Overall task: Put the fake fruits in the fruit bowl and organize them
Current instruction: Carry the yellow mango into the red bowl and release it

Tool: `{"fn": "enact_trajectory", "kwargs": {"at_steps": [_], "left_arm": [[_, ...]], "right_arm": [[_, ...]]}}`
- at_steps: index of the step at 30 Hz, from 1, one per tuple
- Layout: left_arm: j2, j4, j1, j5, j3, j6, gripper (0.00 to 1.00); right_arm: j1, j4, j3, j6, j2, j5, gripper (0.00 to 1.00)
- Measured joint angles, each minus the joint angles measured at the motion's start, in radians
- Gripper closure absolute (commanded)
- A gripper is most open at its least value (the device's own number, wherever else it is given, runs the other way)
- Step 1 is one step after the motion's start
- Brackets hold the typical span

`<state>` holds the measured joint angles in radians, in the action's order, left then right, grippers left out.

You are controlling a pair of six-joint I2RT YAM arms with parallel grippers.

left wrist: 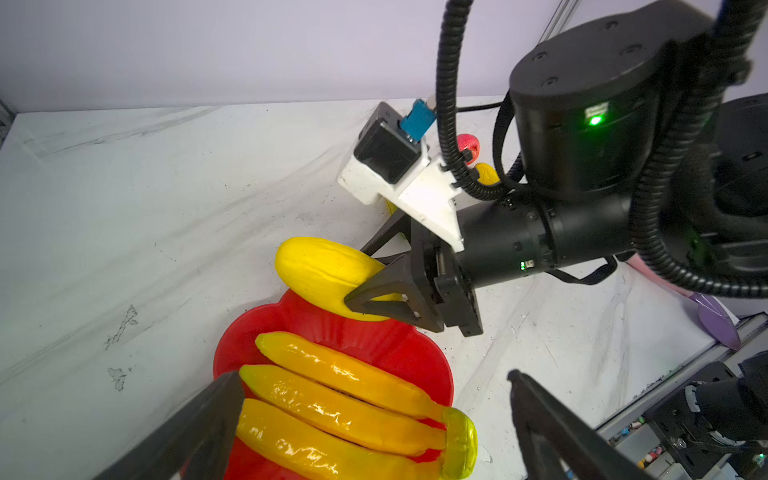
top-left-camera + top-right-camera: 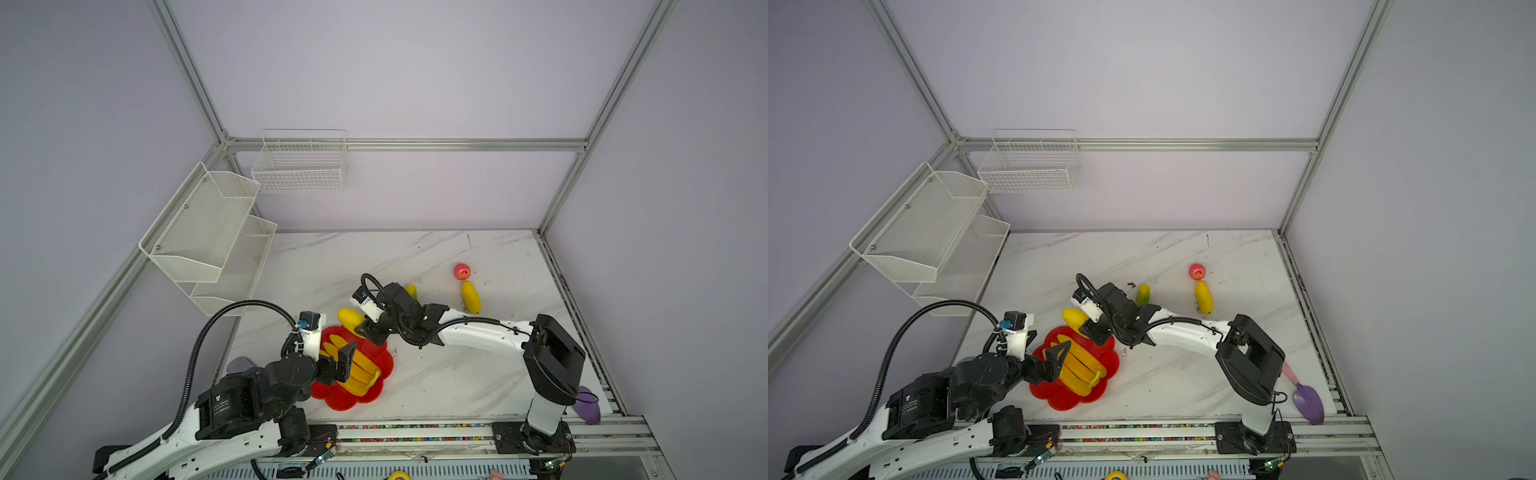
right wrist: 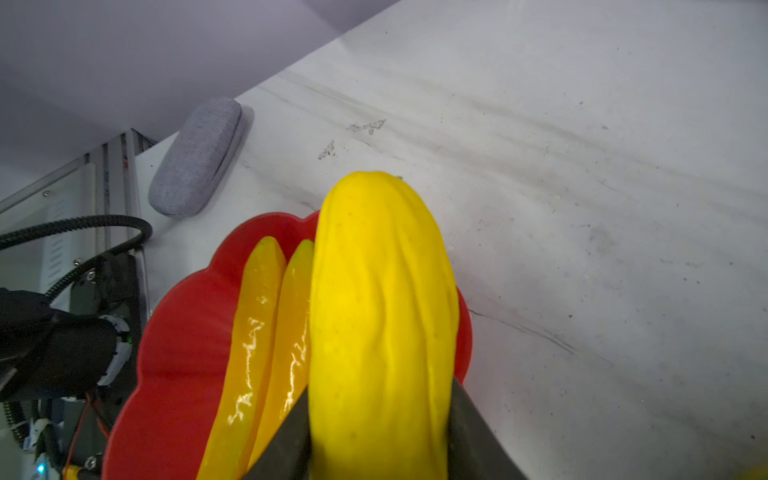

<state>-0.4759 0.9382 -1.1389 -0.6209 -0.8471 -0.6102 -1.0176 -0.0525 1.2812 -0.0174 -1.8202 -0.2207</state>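
The red flower-shaped fruit bowl [image 2: 332, 397] [image 2: 1054, 395] sits near the table's front left, with a bunch of three yellow-orange bananas [image 2: 361, 370] [image 1: 332, 399] lying in it. My left gripper [image 2: 347, 361] [image 1: 374, 376] stands open just above the bananas, touching nothing. My right gripper [image 2: 365, 328] [image 3: 380, 415] is shut on a yellow mango [image 2: 350, 318] [image 3: 380, 311], which it holds at the bowl's far rim beside the bananas. Farther back on the table lie a green-yellow mango [image 2: 411, 290], another yellow mango [image 2: 471, 297] and a small pink-red apple [image 2: 461, 271].
Two white wire baskets [image 2: 208, 232] [image 2: 299, 166] hang on the left and back walls. A grey case [image 3: 195, 158] lies left of the bowl. A purple scoop [image 2: 1308, 403] rests at the front right corner. A metal rail [image 2: 415, 432] runs along the table's front edge.
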Motion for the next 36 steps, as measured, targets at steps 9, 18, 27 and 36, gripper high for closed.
{"fn": "enact_trajectory", "kwargs": {"at_steps": [9, 18, 27, 36], "left_arm": [[-0.023, 0.013, 0.0, 0.011, 0.0, -0.01, 0.0], [-0.027, 0.013, 0.0, 0.01, 0.0, -0.01, 0.0], [-0.037, 0.012, 0.0, 0.01, 0.0, -0.01, 0.0], [-0.039, -0.008, 0.0, 0.016, 0.0, -0.003, 0.0]], "right_arm": [[-0.005, -0.035, -0.022, 0.005, -0.048, 0.019, 0.55], [-0.006, -0.047, -0.022, 0.002, -0.069, 0.021, 0.44], [-0.009, -0.055, -0.022, -0.005, -0.072, 0.025, 0.3], [0.104, -0.021, -0.05, 0.135, 0.03, 0.159, 0.06]]}}
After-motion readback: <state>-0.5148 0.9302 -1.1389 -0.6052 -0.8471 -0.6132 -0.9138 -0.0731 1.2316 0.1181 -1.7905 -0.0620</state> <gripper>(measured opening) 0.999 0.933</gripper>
